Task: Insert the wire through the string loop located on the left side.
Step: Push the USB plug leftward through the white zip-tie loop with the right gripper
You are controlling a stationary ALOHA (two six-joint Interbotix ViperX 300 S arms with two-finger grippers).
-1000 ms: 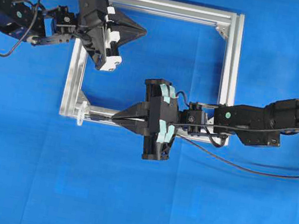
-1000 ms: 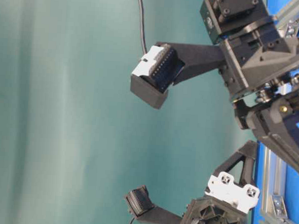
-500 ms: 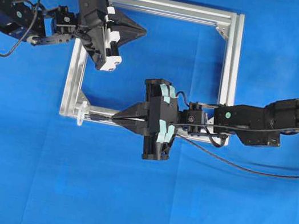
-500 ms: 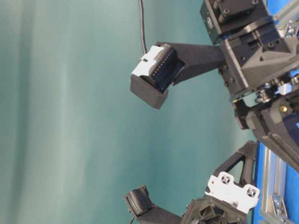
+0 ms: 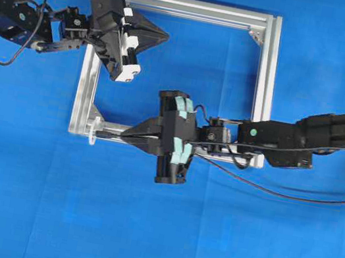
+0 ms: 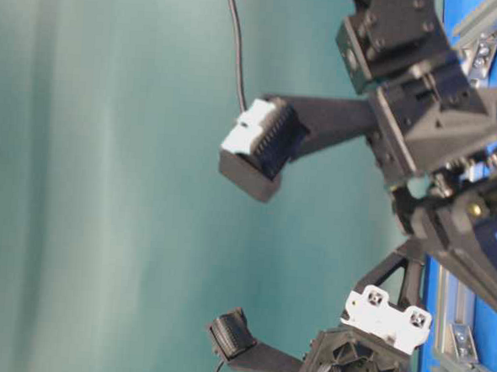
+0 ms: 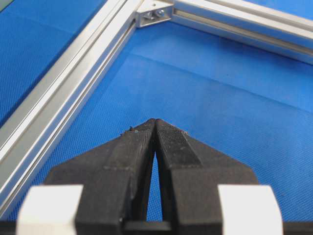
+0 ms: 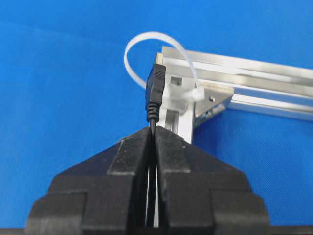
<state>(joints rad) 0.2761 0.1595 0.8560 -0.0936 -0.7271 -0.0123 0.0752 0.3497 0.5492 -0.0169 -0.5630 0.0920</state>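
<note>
Right hand (image 8: 152,134) is pinched shut on the wire (image 8: 155,93), gripping it just behind the plug, so the black plug tip sticks straight out ahead of the fingertips. String loop (image 8: 146,51), a thin white band, stands at the near-left corner of the aluminium frame (image 8: 254,73), directly ahead of the plug in the right wrist view. Plug tip overlaps the loop's opening there, roughly centred and low in the arch; can't tell if it has entered the loop or sits just short of it.

In the overhead view the right hand (image 5: 124,136) points toward picture left, along the frame's (image 5: 260,84) bottom rail, with the string loop (image 5: 94,130) just beyond its tips at the corner. Wire's long axis runs left-right, in line with the loop; the slack wire (image 5: 282,192) trails off to the right over the blue worktop (image 5: 206,242).

Left hand (image 7: 155,128) is closed on nothing and hovers inside the upper-left part of the frame (image 7: 58,98), well apart from the loop. In the overhead view the left hand (image 5: 162,34) points right, away from it.

Right hand is the nearer one by far. Likely next step: keep pushing along the wire's own axis, leftward in the overhead view, no sideways drift, since the band is thin and could flex away.
</note>
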